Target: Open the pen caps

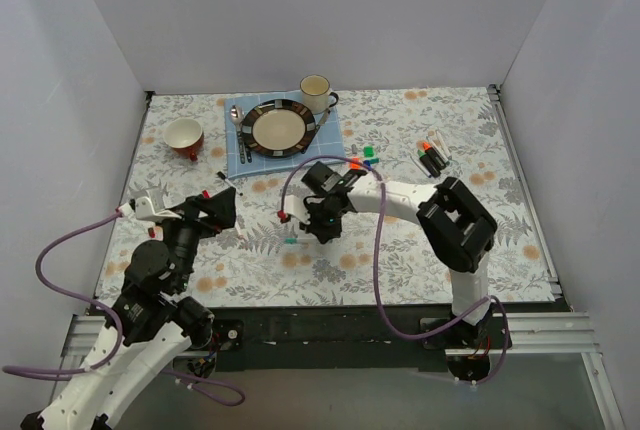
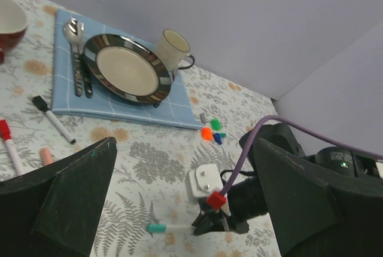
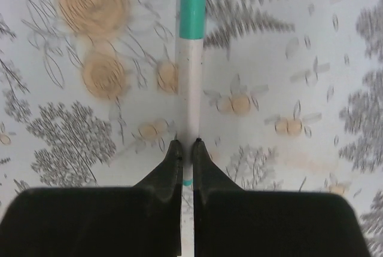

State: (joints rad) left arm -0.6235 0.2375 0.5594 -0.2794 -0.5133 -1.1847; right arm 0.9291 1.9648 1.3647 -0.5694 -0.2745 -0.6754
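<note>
A slim white pen (image 3: 192,89) with a teal cap (image 3: 192,3) lies on the floral tablecloth. My right gripper (image 3: 187,144) is shut on its barrel, well behind the cap. In the top view this gripper (image 1: 318,227) is at mid-table, with the teal cap (image 1: 290,241) poking out to its left. My left gripper (image 2: 184,146) is open and holds nothing. It hovers left of the pen, facing the teal cap (image 2: 157,228). Loose orange (image 2: 206,132) and green (image 2: 215,124) caps lie beyond. More pens (image 1: 432,156) rest at the right.
A black marker (image 2: 54,119) and a red-capped pen (image 2: 6,136) lie at the left. Further back stand a plate (image 1: 279,128) on a blue cloth (image 1: 236,156) with cutlery (image 1: 238,122), a mug (image 1: 317,93) and a red bowl (image 1: 185,137). Grey walls enclose the table.
</note>
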